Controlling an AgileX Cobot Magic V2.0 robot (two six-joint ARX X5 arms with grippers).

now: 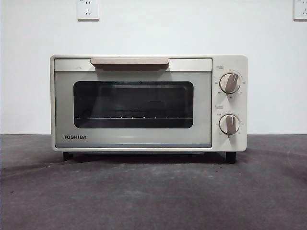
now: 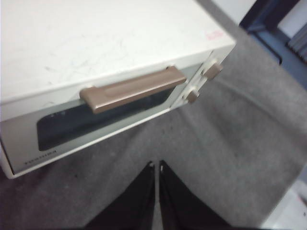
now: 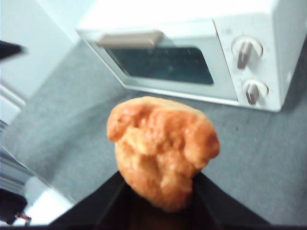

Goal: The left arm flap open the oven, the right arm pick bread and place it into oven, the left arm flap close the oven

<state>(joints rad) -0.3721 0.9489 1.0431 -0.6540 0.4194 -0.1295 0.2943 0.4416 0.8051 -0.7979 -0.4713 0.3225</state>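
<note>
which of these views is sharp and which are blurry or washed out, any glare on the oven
Front view: sharp, evenly lit, the oven casting a soft shadow beneath it, no glare on its window. Left wrist view: soft overall, the oven's top bright and the left gripper blurred. Right wrist view: overexposed, the oven's top blown to white, and the bread held in the right gripper is fairly sharp.

Oven door showing black "TOSHIBA" lettering at its lower left corner, knob markings staying too small to read
</note>
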